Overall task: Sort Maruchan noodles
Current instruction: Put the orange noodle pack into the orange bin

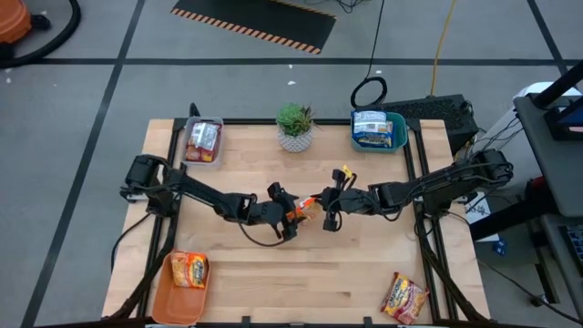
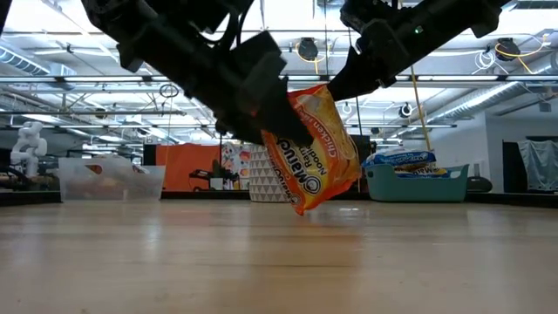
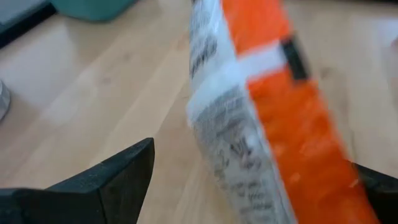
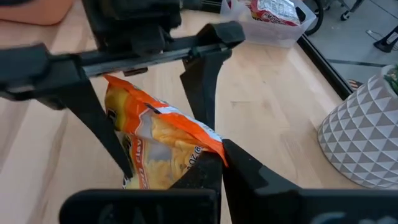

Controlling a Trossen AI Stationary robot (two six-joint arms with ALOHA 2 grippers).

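Observation:
An orange-yellow Maruchan noodles packet (image 2: 316,150) hangs over the middle of the table, with my right gripper (image 4: 217,163) shut on it. My left gripper (image 3: 249,193) is open. Its two fingers stand on either side of the packet (image 3: 267,124), coming from the table's left. A clear gap shows beside one finger (image 3: 118,180). Whether the other finger touches the packet I cannot tell. In the high view both grippers meet at the packet (image 1: 305,208), the left gripper (image 1: 290,219) on one side and the right gripper (image 1: 322,206) on the other. My right gripper pinches the packet's crimped end edge (image 4: 208,144) between its two shut fingers. The fingers come from the table's right, slanting downward. The packet hangs tilted below them, its low corner (image 2: 301,208) toward the table and, as the low view shows it, clear of the wood.
Far left, a clear tray (image 1: 217,155) holds a red packet. Far right, a teal tray (image 1: 399,137) holds blue-white packets. An orange tray (image 1: 168,301) near left holds an orange packet. A red packet (image 1: 405,296) lies near right. A potted plant (image 1: 295,126) stands far centre.

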